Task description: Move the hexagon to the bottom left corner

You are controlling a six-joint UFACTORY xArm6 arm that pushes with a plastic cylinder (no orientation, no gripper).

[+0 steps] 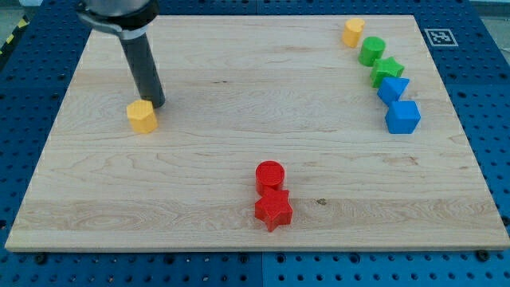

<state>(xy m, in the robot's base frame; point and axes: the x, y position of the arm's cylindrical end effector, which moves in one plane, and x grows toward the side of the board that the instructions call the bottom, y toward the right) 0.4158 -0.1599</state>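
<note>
- The yellow hexagon (pixel 142 116) sits on the left half of the wooden board (pixel 239 80), well up from the board's bottom left corner.
- My tip (pixel 157 104) stands just beside the hexagon, at its upper right, touching or nearly so; I have no gripper, only a rod.
- The hexagon looks small, light and stiff, likely to slide easily and to turn if pushed off-centre.
- I judge the best contact is square on its upper right face.
</note>
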